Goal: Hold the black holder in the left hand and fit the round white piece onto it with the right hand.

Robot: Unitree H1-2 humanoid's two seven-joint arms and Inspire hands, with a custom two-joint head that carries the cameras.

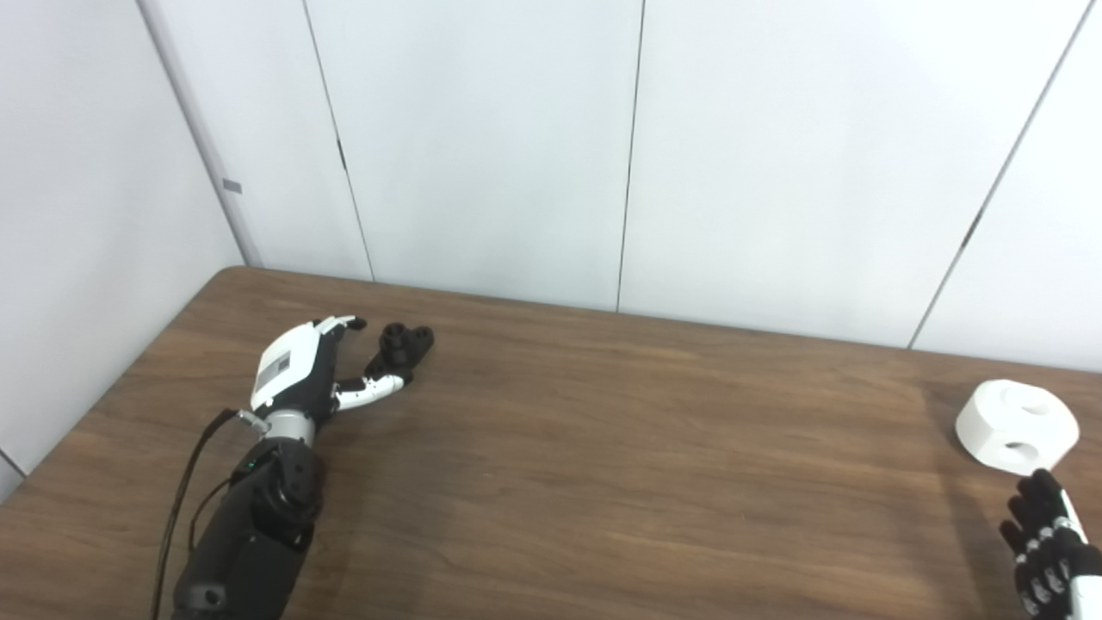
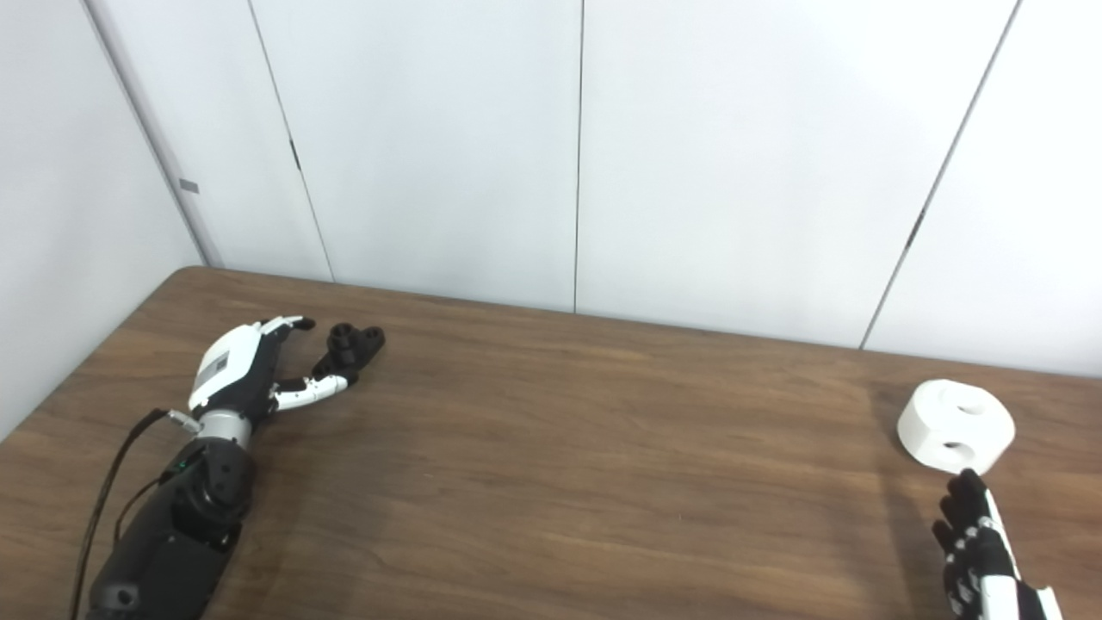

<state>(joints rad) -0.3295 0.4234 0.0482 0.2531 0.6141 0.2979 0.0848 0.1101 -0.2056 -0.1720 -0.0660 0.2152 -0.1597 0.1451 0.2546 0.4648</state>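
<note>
The black holder (image 1: pixel 405 343) lies on the table (image 1: pixel 603 448) just beyond the left hand (image 1: pixel 306 366), whose fingers are spread around it without gripping; the thumb seems to touch its near side. It looks small, stiff and light, best pinched across its body below the round post. The round white piece (image 1: pixel 1018 426) sits right ahead of the right hand (image 2: pixel 977 538), which is unclenched and holds nothing. It seems rigid, smooth, perhaps slippery; grasp its rim.

On the desk (image 1: pixel 603 448), the holder (image 1: pixel 405 344) is placed far left, just beyond the left hand (image 1: pixel 301 370). The round piece (image 1: pixel 1016 426) is set far right, directly behind the right hand (image 1: pixel 1046 542).
</note>
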